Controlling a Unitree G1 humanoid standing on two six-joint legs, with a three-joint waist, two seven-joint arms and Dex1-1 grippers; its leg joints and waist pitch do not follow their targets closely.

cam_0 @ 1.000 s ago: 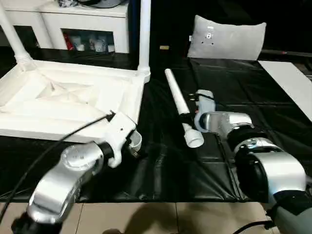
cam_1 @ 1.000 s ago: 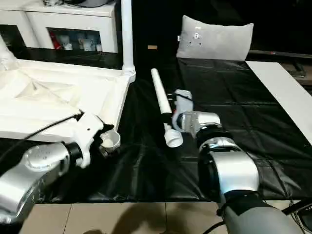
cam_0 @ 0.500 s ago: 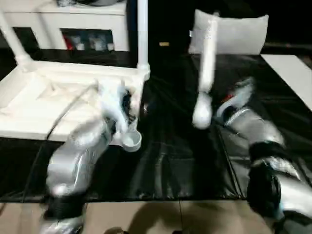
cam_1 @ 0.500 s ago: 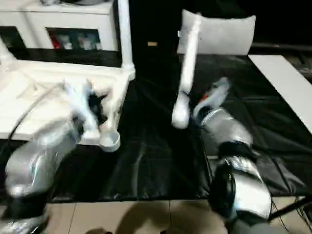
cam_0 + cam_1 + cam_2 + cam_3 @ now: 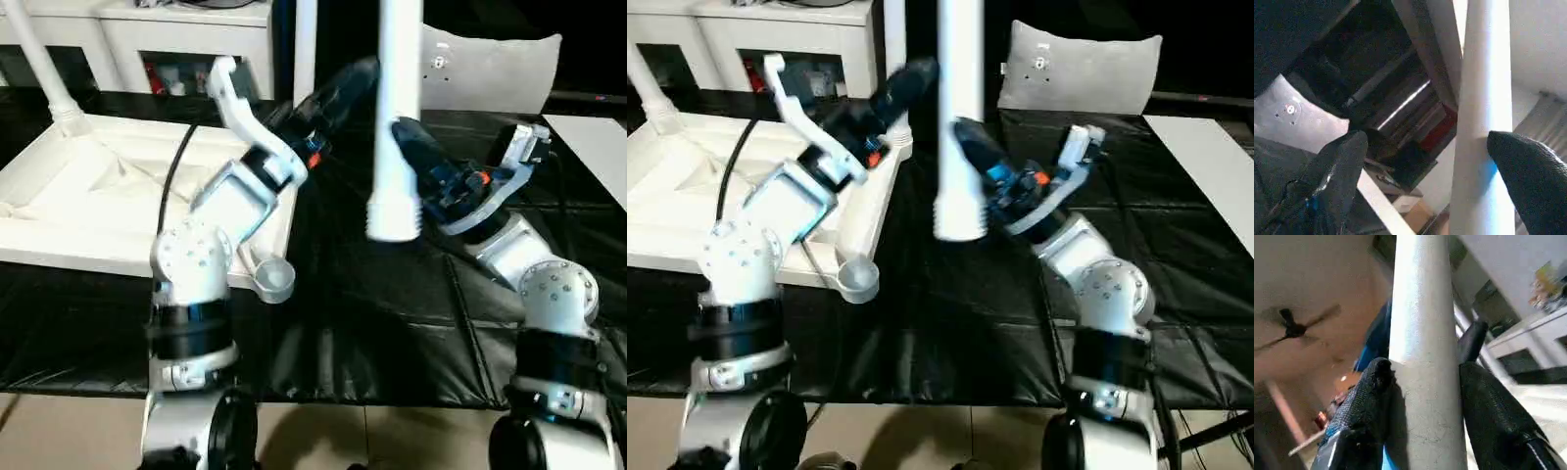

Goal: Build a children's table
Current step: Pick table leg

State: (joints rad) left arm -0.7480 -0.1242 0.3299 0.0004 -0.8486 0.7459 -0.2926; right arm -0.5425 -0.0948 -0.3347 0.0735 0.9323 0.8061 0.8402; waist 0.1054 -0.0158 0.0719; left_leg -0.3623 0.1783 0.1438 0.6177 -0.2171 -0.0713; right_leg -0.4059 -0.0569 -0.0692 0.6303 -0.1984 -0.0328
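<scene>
- The long tapered white plastic leg (image 5: pixel 397 117), lying flat on the black mat (image 5: pixel 372 323) a second ago, is now being held upright in the air, so the step of carrying it to a socket is judged to be under way.
- The leg is being clamped between the two black fingers of the right gripper (image 5: pixel 1422 382), pressed against opposite sides of its shaft.
- The left gripper (image 5: pixel 1425 161) is being held wide open beside the same leg, one finger (image 5: pixel 1528 171) touching it, the other well apart.
- The leg's long axis is being kept near vertical, its ridged thick end (image 5: pixel 394 217) pointing down, hanging above the mat.
- The upturned white plastic table top (image 5: pixel 88 196) is lying to the left, two legs already standing in its far sockets; the near round corner socket (image 5: pixel 272 279) is being left open.
</scene>
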